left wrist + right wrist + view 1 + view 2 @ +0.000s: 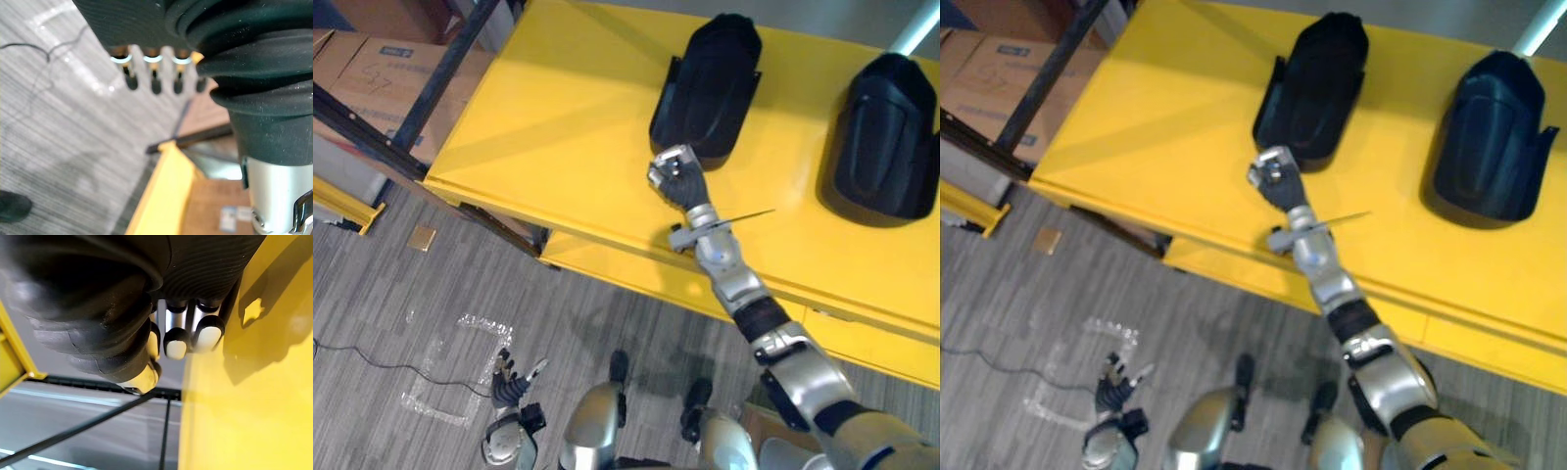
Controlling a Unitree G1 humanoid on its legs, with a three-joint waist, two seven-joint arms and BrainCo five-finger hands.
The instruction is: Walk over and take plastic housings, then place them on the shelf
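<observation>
Progress: judging by how things lie, the walk to the table is done, but nothing is picked up and nothing is on a shelf; both pick-ups and both placements are left.
Floor: grey striped carpet, with a square of clear tape marks and a small brown tile.
Table: a yellow table with a glossy, flat top; its bare part reflects light.
Frame: dark metal bars cross at the table's left end, with cardboard boxes behind them.
Housings: two black plastic shells lie on the table well apart, the left housing and the right housing, neither held.
Right hand: the right hand reaches over the table, over the near edge of the left housing, fingers clenched on nothing; its height and any contact cannot be told.
Left hand: the left hand hangs low above the carpet, fingers relaxed and empty.
</observation>
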